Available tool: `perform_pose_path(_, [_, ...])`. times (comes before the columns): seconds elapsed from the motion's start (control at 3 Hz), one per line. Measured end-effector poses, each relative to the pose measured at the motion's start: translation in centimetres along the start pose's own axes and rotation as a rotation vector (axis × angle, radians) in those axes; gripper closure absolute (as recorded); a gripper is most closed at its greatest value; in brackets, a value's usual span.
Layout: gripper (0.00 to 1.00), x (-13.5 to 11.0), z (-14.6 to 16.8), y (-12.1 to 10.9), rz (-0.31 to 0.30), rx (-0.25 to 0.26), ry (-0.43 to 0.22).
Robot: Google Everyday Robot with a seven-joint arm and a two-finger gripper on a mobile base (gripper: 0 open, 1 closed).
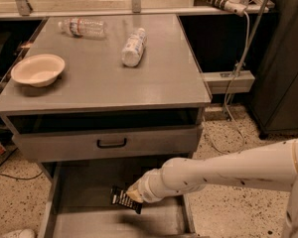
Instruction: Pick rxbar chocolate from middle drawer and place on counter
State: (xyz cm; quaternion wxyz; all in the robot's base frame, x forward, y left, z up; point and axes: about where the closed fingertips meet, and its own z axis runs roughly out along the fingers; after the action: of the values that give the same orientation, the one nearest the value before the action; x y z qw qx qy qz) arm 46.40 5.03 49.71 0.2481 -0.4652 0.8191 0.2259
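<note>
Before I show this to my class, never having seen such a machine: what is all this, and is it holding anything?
There is one picture, looking down on a grey drawer cabinet. The white tube coming in from the right is the robot's arm. At its tip is the gripper, a two-finger clamp. It sits low in the open middle drawer and seems shut on a tilted black rxbar chocolate. On the counter are a pale bowl, a clear plastic bottle and a white-labelled bottle, both on their sides. The drawer front with the black handle is closed.
</note>
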Motion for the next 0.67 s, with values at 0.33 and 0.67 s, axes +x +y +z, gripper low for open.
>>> perform_pose_path(0.33, [1.00, -1.8, -3.6, -0.4, 0.027, 0.052, 0.046])
perform_pose_path(0.67, [1.00, -4.8, -7.4, -0.8, 0.026, 0.117, 0.065])
